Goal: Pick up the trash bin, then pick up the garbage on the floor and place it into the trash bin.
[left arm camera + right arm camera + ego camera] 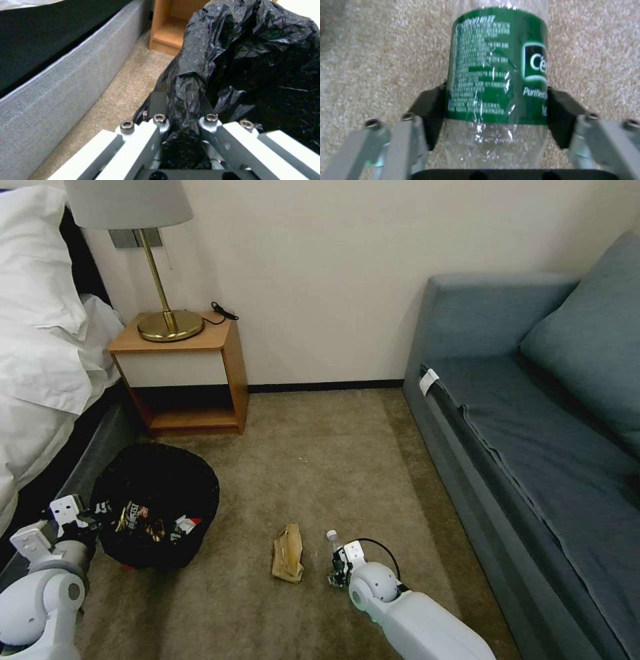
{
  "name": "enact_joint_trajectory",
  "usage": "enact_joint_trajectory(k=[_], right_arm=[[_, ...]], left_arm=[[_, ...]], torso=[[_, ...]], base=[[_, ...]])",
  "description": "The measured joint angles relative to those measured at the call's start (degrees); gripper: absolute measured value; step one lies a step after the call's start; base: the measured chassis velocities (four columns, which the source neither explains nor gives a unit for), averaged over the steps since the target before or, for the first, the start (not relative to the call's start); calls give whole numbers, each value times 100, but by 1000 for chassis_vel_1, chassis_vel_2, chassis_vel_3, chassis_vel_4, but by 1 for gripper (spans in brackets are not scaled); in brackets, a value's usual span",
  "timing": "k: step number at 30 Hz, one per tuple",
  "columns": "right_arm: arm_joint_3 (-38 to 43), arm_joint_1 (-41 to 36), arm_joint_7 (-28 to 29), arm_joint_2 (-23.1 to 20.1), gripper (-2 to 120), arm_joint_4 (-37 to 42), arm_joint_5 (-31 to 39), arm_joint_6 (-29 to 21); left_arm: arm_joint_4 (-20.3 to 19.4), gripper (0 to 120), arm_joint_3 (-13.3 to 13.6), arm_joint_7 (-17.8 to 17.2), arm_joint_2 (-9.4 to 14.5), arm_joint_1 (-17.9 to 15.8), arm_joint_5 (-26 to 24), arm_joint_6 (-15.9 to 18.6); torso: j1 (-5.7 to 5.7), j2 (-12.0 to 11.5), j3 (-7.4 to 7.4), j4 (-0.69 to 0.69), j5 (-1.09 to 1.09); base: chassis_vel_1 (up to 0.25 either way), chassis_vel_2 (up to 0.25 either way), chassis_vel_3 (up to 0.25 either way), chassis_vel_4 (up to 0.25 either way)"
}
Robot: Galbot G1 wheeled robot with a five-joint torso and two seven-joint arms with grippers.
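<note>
The trash bin (155, 493), lined with a crinkly black bag (253, 62), stands on the carpet at the left and holds snack wrappers (140, 519). My left gripper (99, 511) is shut on the bin's near rim, and its fingers pinch a fold of the bag (181, 105). A crumpled tan paper (288, 553) lies on the floor in the middle. Just right of it lies a clear green-labelled bottle (335, 547) (496, 70). My right gripper (338, 572) (496, 110) is down at the floor, with its dark pads (430, 110) closing in on both sides of the bottle.
A wooden nightstand (193, 373) with a brass lamp (167, 323) stands against the wall behind the bin. The bed's grey base (66, 82) runs close along the bin's left. A blue-grey sofa (533, 433) fills the right. Open carpet (320, 460) lies between them.
</note>
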Motion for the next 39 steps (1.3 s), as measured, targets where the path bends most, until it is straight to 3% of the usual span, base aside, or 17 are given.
enact_joint_trajectory(k=[2, 13, 21, 31, 34, 39], right_arm=[[43, -26, -44, -5, 50, 3, -3, -20], [164, -116, -190, -17, 22, 42, -65, -25], [255, -70, -217, -30, 21, 177, -88, 30], [373, 663, -42, -270, 21, 887, 462, 46], [370, 980, -3, -465, 21, 1107, 733, 46], [98, 1589, -136, -1225, 21, 1848, 1334, 167]], left_arm=[[-20, 4, -12, 2, -2, 10, -3, -1], [-26, 4, -23, 16, 7, 42, -11, -11], [-1, 4, -30, 20, 35, 42, -28, -19], [26, 4, 4, 25, 17, 24, -29, -20], [24, 4, 7, 15, 7, 16, -26, -19], [-35, 4, 37, -59, -12, 30, -53, 48]], torso=[[0, 0, 0, 0, 0], [0, 0, 0, 0, 0], [0, 0, 1, -1, 0], [0, 0, 1, 0, -1], [0, -1, 1, 1, 1], [0, -1, 1, -2, 0]], base=[[0, 0, 0, 0], [0, 0, 0, 0], [0, 0, 0, 0], [0, 0, 0, 0], [0, 0, 0, 0], [0, 0, 0, 0]])
